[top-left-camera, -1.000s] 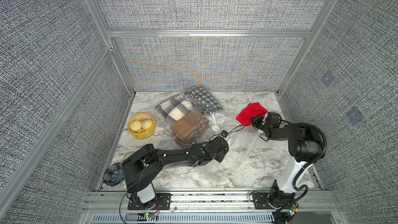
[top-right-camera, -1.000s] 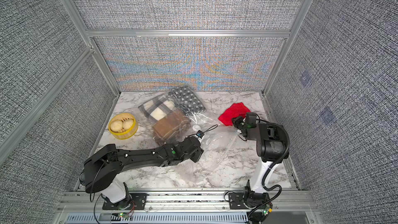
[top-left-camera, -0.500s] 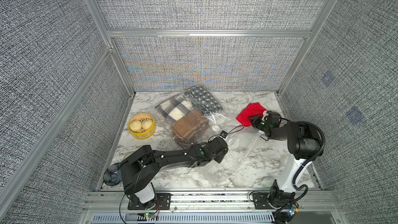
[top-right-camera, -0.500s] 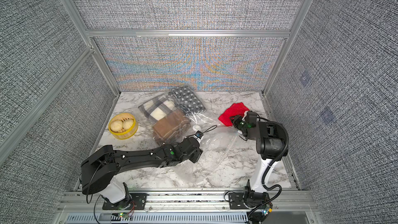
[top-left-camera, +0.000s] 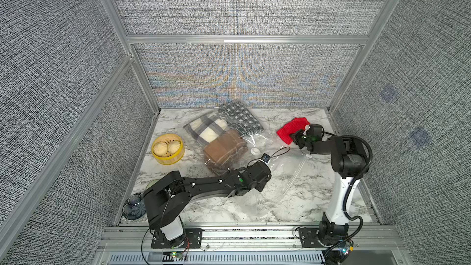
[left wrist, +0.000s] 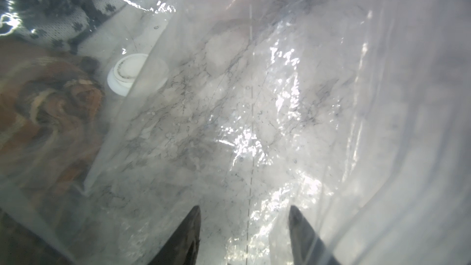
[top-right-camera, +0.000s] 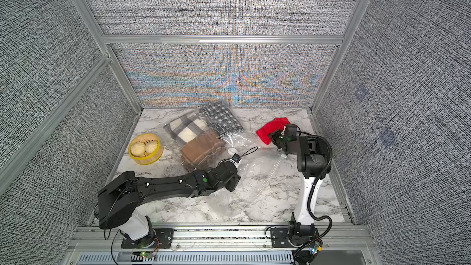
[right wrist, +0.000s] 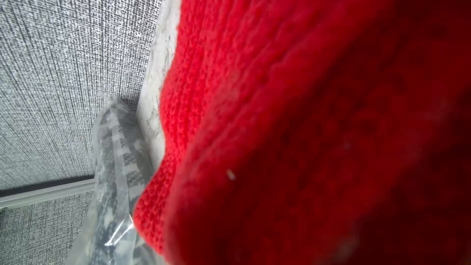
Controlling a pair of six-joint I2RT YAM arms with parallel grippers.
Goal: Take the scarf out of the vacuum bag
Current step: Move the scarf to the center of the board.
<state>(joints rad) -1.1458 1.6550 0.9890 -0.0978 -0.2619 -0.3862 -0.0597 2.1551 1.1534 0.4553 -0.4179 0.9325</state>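
The clear vacuum bag [top-left-camera: 280,174] lies across the marble table, its white valve cap [top-left-camera: 255,151] near the middle. Inside its far end sit a plaid scarf [top-left-camera: 206,130], a brown scarf [top-left-camera: 224,149] and a black-and-white patterned scarf [top-left-camera: 240,118]. A red knit scarf [top-left-camera: 290,127] lies outside the bag at the back right. My right gripper [top-left-camera: 297,137] is shut on the red scarf's near edge, and red knit [right wrist: 280,123] fills the right wrist view, hiding the fingers. My left gripper [left wrist: 244,210] is open in the bag's loose plastic, with nothing between its fingers.
A yellow bamboo steamer [top-left-camera: 167,149] with two buns stands at the left. Dark round pieces [top-left-camera: 133,205] lie by the left arm's base. Grey fabric walls close in the table on three sides, and the red scarf is close to the right wall.
My right gripper has moved a little further onto the red scarf and gone from open to shut. The left arm has hardly moved and its jaws stay apart.
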